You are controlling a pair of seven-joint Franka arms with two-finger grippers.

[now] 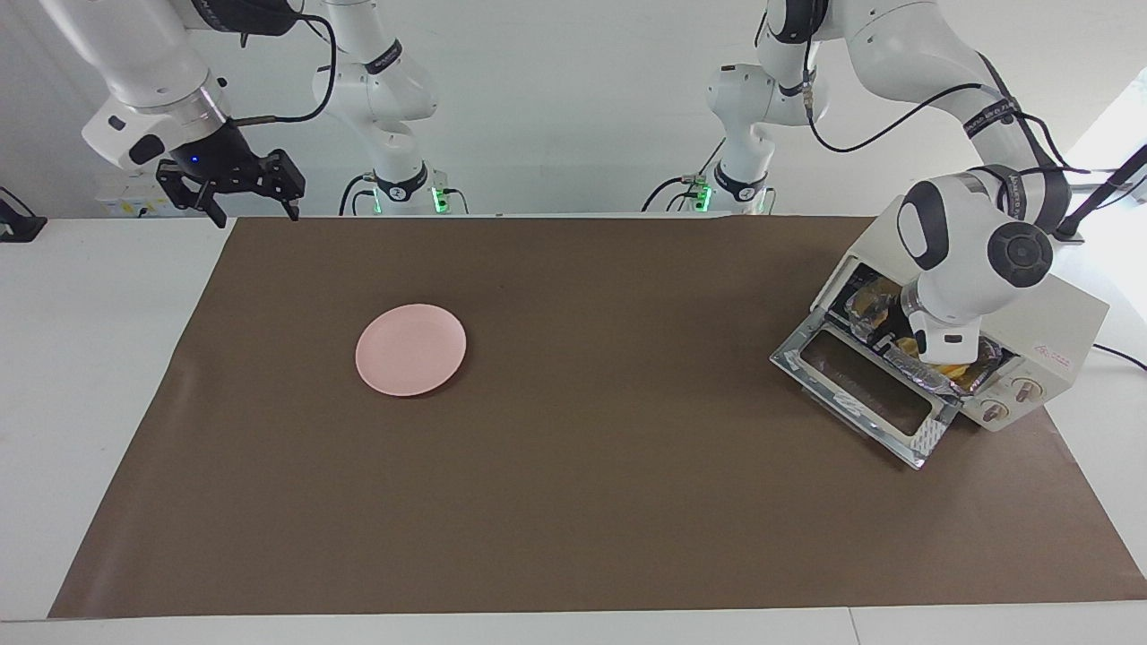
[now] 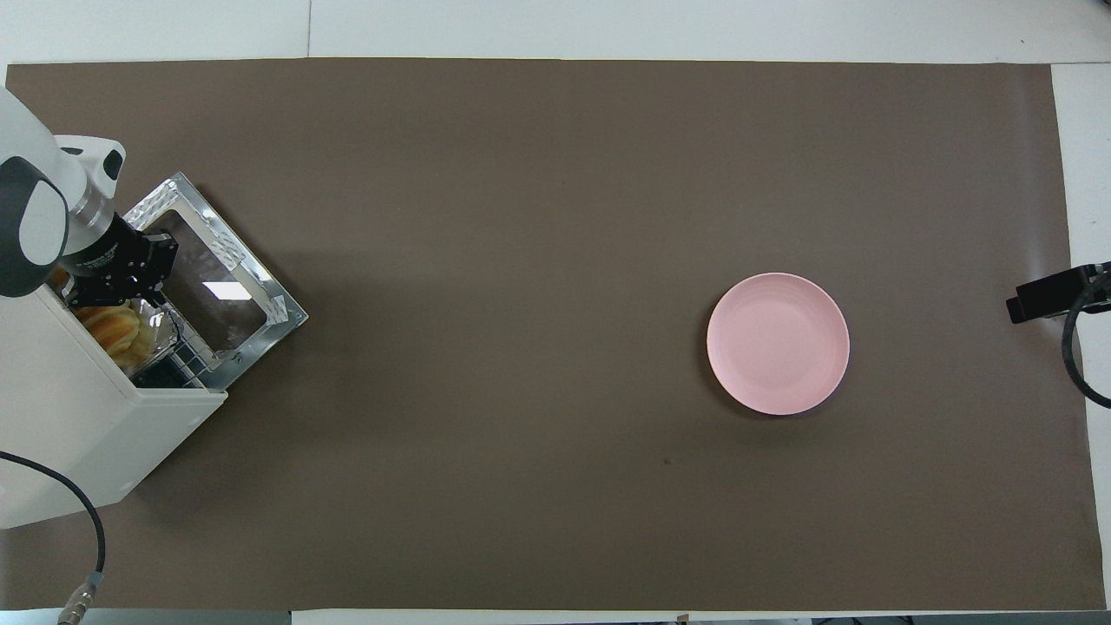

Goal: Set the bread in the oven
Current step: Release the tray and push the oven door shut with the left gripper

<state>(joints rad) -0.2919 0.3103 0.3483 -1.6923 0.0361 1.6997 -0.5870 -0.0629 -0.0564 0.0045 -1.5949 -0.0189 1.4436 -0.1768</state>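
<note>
Half the bread [image 2: 111, 327] (pincer-hidden) visible

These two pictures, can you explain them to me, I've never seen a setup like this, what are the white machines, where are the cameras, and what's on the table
The white machines are two robot arms at a table. One picture faces them from across the table; the other looks down from above their end.

On the brown mat lie a pink plate, with nothing on it, and a cream toaster oven with its door dropped open. The left gripper reaches into the oven's mouth, right above the yellow bread, which lies on foil inside. Whether it grips the bread is unclear. The right gripper waits open, raised over the mat's edge.
</note>
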